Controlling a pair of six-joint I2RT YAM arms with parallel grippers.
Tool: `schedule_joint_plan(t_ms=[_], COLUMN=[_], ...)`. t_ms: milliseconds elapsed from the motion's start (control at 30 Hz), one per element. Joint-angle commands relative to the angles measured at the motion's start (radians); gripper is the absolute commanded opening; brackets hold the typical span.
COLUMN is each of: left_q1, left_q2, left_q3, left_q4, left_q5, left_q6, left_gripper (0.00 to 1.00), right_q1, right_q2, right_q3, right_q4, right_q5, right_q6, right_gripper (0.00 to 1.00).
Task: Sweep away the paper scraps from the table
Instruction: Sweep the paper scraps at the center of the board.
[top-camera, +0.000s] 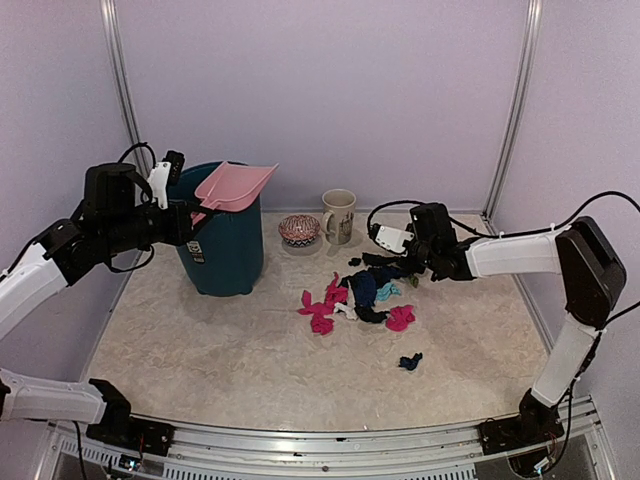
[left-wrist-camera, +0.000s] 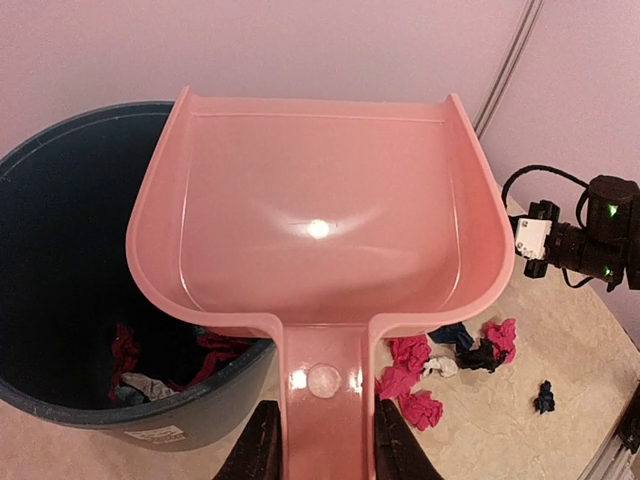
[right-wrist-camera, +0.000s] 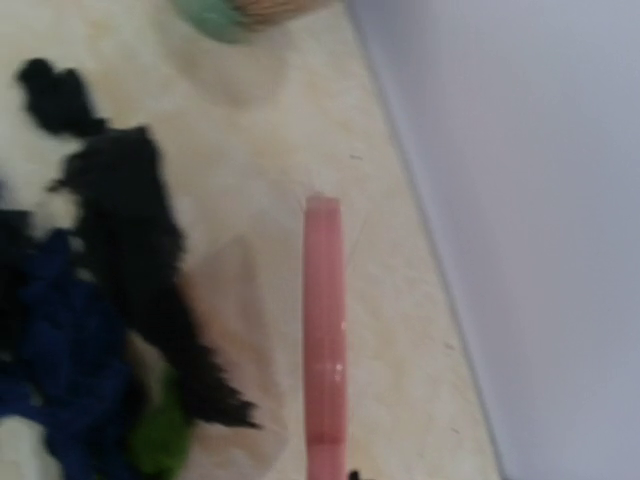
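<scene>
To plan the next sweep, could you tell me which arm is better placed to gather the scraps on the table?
The right, probably: right gripper holds the brush beside the paper scraps, while the left gripper holds the empty dustpan raised over the bin.

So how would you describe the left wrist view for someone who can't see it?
A pink dustpan, its handle clamped in the left end effector, is held above a dark bin with a few scraps inside. More scraps lie on the table to the right, near the other arm.
</scene>
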Motion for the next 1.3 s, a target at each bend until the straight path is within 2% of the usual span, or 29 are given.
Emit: schedule_joint_plan(t_ms=[0,367,733,1033,1267], left_q1=[0.005,0.005,0.006,0.006,0.007], left_q2=[-0.024,-0.027,-0.028,-0.022,-0.015], left_q3=[-0.008,-0.012,-0.013,-0.012,-0.009], left_q4=[0.041,0.039,0.037,0.034,0.03], left_q5=[-0.006,-0.014,-0.018,-0.018,-0.014], left_q6=[-0.001,0.001,0.006,0.008,0.008], left_gripper=[0.0,0.0,0.0,0.0,0.0], right_q1=[-0.003,0.012,0.083,0.187,0.207], right_q2=[0.032,0.048,-0.1,-0.265,-0.38], right_q3=[0.05,0.067,-0.065,-0.125,-0.093], right_q4=[-0.06,-0.209,-0.274,-0.395,-0.376], right_q5=[-0.091,-0.278,-0.324,-0.293,-0.109], right_q6=[0.033,0.047,0.033,0.091,0.075], right_gripper=[0.0,0.0,0.0,0.0,0.0])
